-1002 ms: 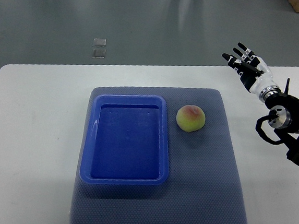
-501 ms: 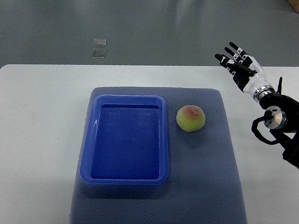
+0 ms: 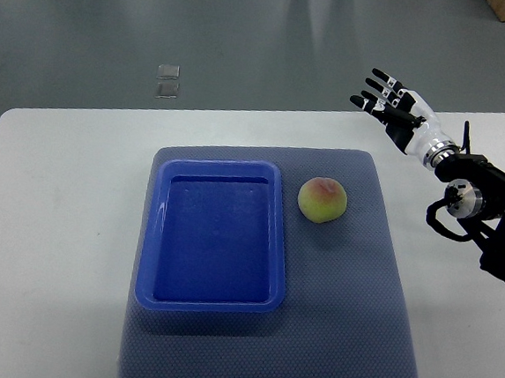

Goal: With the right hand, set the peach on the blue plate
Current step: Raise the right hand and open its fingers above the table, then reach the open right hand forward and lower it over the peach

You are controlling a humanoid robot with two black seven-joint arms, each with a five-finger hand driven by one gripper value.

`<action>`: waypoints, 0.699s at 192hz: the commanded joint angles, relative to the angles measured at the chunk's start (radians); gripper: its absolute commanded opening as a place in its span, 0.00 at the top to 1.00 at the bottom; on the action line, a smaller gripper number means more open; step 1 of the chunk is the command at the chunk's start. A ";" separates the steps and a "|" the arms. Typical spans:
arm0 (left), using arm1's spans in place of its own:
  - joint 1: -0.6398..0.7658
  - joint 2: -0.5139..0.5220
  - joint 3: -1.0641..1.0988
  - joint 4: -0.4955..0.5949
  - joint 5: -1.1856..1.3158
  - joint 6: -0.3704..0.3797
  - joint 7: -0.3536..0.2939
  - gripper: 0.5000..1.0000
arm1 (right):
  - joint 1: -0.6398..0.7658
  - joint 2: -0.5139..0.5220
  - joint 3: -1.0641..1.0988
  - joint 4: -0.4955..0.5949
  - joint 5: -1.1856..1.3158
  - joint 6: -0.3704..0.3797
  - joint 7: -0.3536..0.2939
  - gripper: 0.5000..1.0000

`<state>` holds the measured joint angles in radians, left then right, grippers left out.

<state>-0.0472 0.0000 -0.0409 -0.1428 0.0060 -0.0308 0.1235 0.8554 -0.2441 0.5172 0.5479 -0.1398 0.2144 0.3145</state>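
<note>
Progress: we judge the task barely begun. The peach [image 3: 323, 200] lies untouched on the grey mat [image 3: 347, 321], just beside the right rim of the blue plate [image 3: 209, 301], which holds nothing. Our right hand [image 3: 399, 115] hangs over the table's far edge, well apart from the fruit, fingers [image 3: 374, 88] spread and grasping nothing. Reach, grasp, carry and release are all left to do.

Count: one peach; one blue plate, in fact a rectangular tray; one mat; one white table [image 3: 55, 225]; one robot hand in view. We see no left hand.
</note>
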 commanded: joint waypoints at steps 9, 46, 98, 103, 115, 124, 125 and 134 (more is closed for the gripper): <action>0.000 0.000 -0.001 0.000 0.000 0.002 0.001 0.00 | 0.002 0.000 0.000 0.004 -0.093 0.002 0.000 0.14; 0.001 0.000 0.001 0.000 0.000 0.002 0.001 0.00 | 0.034 -0.017 -0.006 0.040 -0.320 0.086 0.000 0.15; 0.000 0.000 -0.001 0.000 0.000 0.000 0.001 0.00 | 0.218 -0.081 -0.195 0.064 -0.534 0.191 0.049 0.15; 0.000 0.000 -0.001 0.000 0.000 0.000 0.001 0.00 | 0.218 -0.081 -0.195 0.064 -0.534 0.191 0.049 0.15; 0.000 0.000 -0.001 0.000 0.000 0.002 0.001 0.00 | 0.277 -0.107 -0.272 0.102 -0.560 0.212 0.057 0.15; 0.000 0.000 -0.001 0.000 0.000 0.000 0.001 0.00 | 0.306 -0.126 -0.315 0.135 -0.589 0.214 0.058 0.15; 0.000 0.000 -0.001 0.000 0.000 0.000 0.001 0.00 | 0.306 -0.126 -0.315 0.135 -0.589 0.214 0.058 0.15; 0.000 0.000 -0.001 0.000 0.000 0.002 0.001 0.00 | 0.335 -0.139 -0.353 0.173 -0.635 0.215 0.064 0.15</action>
<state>-0.0476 0.0000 -0.0414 -0.1426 0.0060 -0.0299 0.1243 1.1250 -0.3500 0.2518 0.6515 -0.7021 0.4207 0.3695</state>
